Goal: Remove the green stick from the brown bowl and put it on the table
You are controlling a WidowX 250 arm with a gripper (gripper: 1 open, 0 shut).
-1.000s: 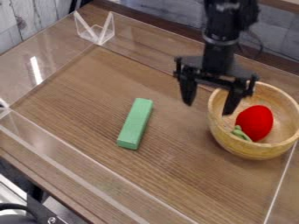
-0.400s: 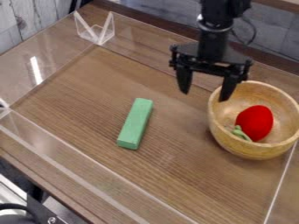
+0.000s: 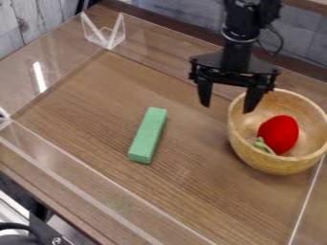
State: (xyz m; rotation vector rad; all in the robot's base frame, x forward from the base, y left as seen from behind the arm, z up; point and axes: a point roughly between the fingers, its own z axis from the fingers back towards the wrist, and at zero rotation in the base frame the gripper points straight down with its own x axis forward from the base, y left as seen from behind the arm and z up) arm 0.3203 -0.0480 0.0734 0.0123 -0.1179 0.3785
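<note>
The green stick (image 3: 148, 134) lies flat on the table (image 3: 90, 105), left of centre, pointing near to far. The brown bowl (image 3: 273, 153) stands at the right and holds a red object (image 3: 278, 132) with a bit of green beside it. My gripper (image 3: 231, 97) hangs above the table just left of the bowl's far rim, its two dark fingers (image 3: 205, 92) spread apart and empty. It is well to the right of the stick and touches nothing.
Low clear acrylic walls (image 3: 38, 124) edge the tabletop on the left, front and right. A clear folded stand (image 3: 103, 32) sits at the far left corner. The arm's black column (image 3: 247, 29) rises behind the bowl.
The gripper shifted slightly: up and left by 0.4 s ago, then a little back right and down. It stays open. The stick and bowl have not moved.
</note>
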